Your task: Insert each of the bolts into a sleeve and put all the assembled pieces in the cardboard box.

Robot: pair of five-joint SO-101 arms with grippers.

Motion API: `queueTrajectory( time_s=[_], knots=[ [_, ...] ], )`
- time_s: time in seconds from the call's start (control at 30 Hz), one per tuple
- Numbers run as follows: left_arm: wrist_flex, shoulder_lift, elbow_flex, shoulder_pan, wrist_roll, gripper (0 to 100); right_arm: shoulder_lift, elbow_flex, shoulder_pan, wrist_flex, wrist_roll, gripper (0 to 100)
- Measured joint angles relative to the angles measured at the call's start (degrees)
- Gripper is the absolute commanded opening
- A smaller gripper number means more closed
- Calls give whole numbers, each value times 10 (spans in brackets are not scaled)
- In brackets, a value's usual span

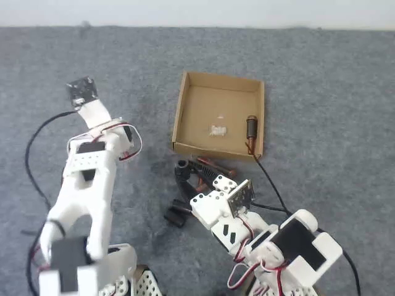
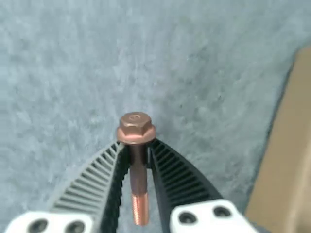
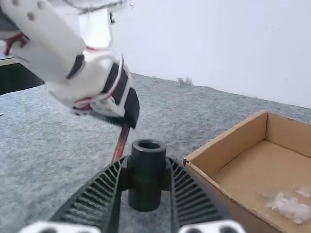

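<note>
My left gripper [image 2: 137, 145] is shut on a copper hex-head bolt [image 2: 137, 165], held above the grey carpet to the left of the cardboard box [image 1: 182, 105]. My right gripper [image 3: 146, 167] is shut on an upright black sleeve [image 3: 146, 148], open end up, just in front of the box's near left corner. In the right wrist view the left arm [image 3: 92, 73] hangs just beyond the sleeve, its bolt [image 3: 120, 142] pointing down beside it. One assembled piece [image 1: 252, 128] lies inside the box by its right wall. Loose bolts [image 1: 215, 164] and black sleeves [image 1: 178, 214] lie in front of the box.
White scraps [image 1: 216, 129] lie on the box floor. A black cable [image 1: 271, 185] runs from the box's front right corner towards the right arm's base. Another cable [image 1: 31, 160] loops left of the left arm. Open carpet lies on both sides of the box.
</note>
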Motion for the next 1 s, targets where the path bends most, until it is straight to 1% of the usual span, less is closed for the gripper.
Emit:
queueTrajectory(
  time_s=[0.07, 0.13, 0.3, 0.37, 0.43, 0.57, 0.63, 0.83, 1.0],
  knots=[
    [7, -48, 13, 2, 0, 12, 0, 0, 1, 0, 0, 6],
    [10, -102, 42, 18, 0, 12, 0, 0, -1, 0, 0, 6],
    [11, -235, 110, 102, 0, 12, 0, 0, -1, 46, 0, 6],
    [11, -278, 127, 135, 0, 12, 0, 0, -1, 48, 0, 6],
    [11, -311, 142, 153, 0, 12, 0, 0, -2, 51, 0, 6],
    [15, -351, 149, 159, 0, 12, 0, 0, -4, 53, 0, 6],
    [15, -363, 149, 161, 0, 12, 0, 0, -17, 53, 0, 6],
    [15, -383, 149, 185, 0, 12, 0, 0, -33, 55, 0, 6],
    [16, -418, 180, 210, 0, 12, 0, 0, -33, 55, 0, 6]
  ],
)
